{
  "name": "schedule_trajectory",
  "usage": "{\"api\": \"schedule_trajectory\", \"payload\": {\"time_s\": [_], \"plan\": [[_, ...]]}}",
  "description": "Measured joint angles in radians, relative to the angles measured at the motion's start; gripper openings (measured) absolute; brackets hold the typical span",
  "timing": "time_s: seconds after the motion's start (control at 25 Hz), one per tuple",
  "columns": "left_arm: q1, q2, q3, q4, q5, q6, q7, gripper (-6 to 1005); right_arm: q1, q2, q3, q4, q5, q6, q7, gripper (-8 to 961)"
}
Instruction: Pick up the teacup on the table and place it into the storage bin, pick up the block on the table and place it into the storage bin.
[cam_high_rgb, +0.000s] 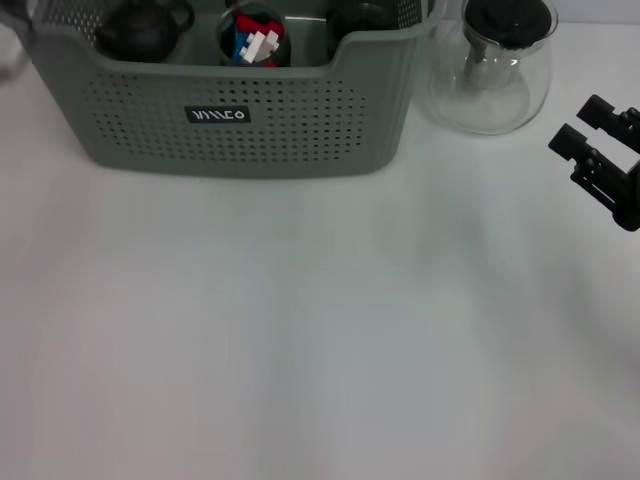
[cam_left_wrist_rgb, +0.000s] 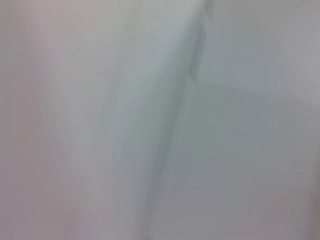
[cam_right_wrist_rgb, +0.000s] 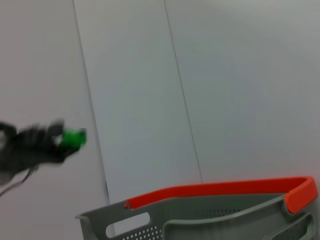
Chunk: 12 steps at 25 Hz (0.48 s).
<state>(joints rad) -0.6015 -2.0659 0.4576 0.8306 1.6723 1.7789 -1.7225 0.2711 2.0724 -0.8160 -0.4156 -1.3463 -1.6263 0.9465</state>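
- The right gripper (cam_high_rgb: 580, 133) is seen at the right edge of the table (cam_high_rgb: 320, 330), with its two fingers apart and nothing held between them.
- The bin (cam_high_rgb: 240, 120) lies well to its left, at the far side of the table.
- A block (cam_high_rgb: 258, 42) is already seen inside the bin, in a dark cup (cam_high_rgb: 252, 38).
- A glass pot (cam_high_rgb: 492, 65) stands between the bin and the gripper.
- The left gripper is seen, blurred, holding a green thing.

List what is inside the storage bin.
Inside the storage bin: a dark teapot-like vessel, a dark cup holding red, white and blue blocks, and another dark item. The bin's wall hides their lower parts.
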Motion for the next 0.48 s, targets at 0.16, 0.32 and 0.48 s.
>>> {"api": "schedule_trajectory", "payload": {"time_s": [0.16,0.32,0.48], "plan": [[-0.108,0.065,0.093,0.019,0.080,-0.244,-0.146,483,0.002,0.000,0.000,0.000,0.000,0.000,0.000,567],[-0.223,0.102,0.245,0.025,0.328,-0.463,-0.284,496,0.002,0.000,0.000,0.001,-0.001,-0.003,0.000,567],[-0.318,0.101,0.391,0.024,0.617,-0.604,-0.457,509,0.004,0.001,0.000,-0.001,-0.001,-0.004,0.000,566]]}}
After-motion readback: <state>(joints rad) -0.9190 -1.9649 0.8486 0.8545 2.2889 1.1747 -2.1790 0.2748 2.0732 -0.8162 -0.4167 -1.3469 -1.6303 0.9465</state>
